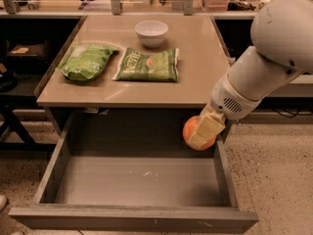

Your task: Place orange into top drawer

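Observation:
The orange (pixel 191 131) is held in my gripper (pixel 201 132), whose pale fingers (pixel 207 128) are shut on it. It hangs just below the table's front edge, over the back right corner of the top drawer (pixel 132 180). The drawer is pulled fully open, grey, with nothing lying on its flat bottom. My white arm (pixel 266 67) reaches in from the upper right.
On the tan tabletop (pixel 200 67) lie a green bag (pixel 85 60), a green chip packet (pixel 149 65) and a white bowl (pixel 151 32) at the back. Dark shelving stands to the left (pixel 19 58). Speckled floor lies to the right (pixel 274 180).

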